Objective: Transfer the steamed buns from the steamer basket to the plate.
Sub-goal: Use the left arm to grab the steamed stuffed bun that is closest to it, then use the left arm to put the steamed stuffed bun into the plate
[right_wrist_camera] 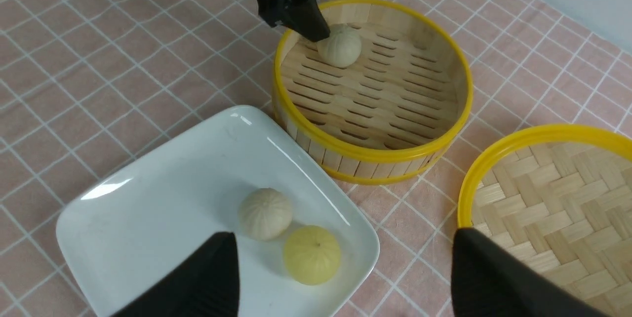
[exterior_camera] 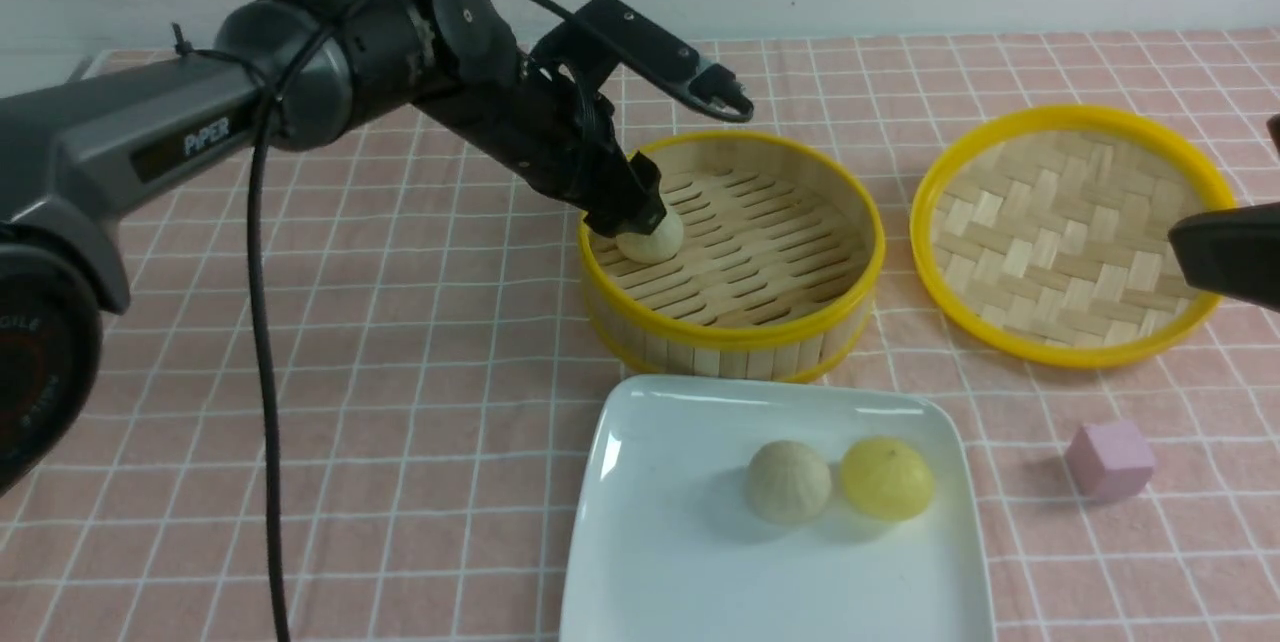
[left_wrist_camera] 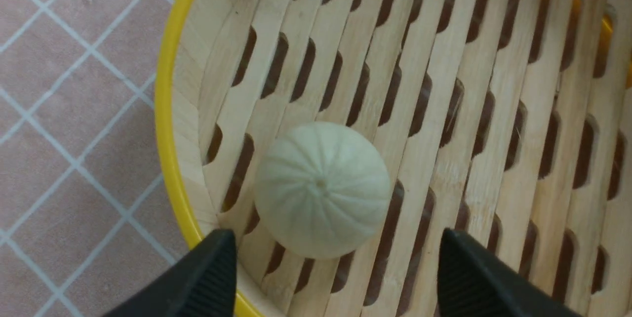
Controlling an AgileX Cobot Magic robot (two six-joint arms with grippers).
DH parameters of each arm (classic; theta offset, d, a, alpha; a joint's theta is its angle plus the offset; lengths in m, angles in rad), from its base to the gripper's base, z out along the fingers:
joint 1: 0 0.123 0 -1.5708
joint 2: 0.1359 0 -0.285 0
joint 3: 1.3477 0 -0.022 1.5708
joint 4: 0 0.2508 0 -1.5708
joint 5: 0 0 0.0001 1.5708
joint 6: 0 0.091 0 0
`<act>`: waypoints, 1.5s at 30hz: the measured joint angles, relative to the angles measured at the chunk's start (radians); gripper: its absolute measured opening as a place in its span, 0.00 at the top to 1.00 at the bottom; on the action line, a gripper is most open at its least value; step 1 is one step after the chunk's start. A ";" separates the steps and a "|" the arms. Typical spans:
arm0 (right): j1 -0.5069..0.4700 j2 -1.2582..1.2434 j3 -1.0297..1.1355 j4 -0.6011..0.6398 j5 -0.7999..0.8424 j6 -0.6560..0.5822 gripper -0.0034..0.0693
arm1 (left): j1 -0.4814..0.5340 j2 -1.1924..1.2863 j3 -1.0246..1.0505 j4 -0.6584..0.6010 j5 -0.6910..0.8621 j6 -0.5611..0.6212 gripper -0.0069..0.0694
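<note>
One pale beige steamed bun (exterior_camera: 655,240) (left_wrist_camera: 322,188) (right_wrist_camera: 340,46) lies on the slatted floor of the steamer basket (exterior_camera: 735,330) (left_wrist_camera: 168,109) (right_wrist_camera: 375,154), close to its left wall. My left gripper (exterior_camera: 640,217) (left_wrist_camera: 335,243) reaches down into the basket, open, with its black fingertips (left_wrist_camera: 217,262) either side of the bun and not touching it. On the white plate (exterior_camera: 660,542) (right_wrist_camera: 163,193) in front of the basket sit a beige bun (exterior_camera: 788,482) (right_wrist_camera: 265,213) and a yellow bun (exterior_camera: 887,478) (right_wrist_camera: 312,255). Near the woven lid's right edge my right gripper (exterior_camera: 1225,257) (right_wrist_camera: 344,240) hovers open, holding nothing.
A shallow yellow-rimmed woven lid (exterior_camera: 1060,232) (right_wrist_camera: 553,193) lies to the right of the basket. A pink cube (exterior_camera: 1110,460) stands on the pink checked cloth, right of the plate. The left arm and its cable cross the table's left half.
</note>
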 joint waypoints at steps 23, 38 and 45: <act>0.000 0.000 0.000 0.003 0.021 0.000 0.19 | 0.000 0.117 -0.008 -0.103 -0.095 0.061 0.56; 0.000 0.000 0.000 0.003 0.018 0.000 0.24 | 0.048 -0.217 -0.032 -0.042 0.026 0.047 0.87; 0.000 0.000 0.000 0.003 0.016 0.000 0.24 | 0.139 -0.395 -0.035 -0.028 0.343 0.084 0.87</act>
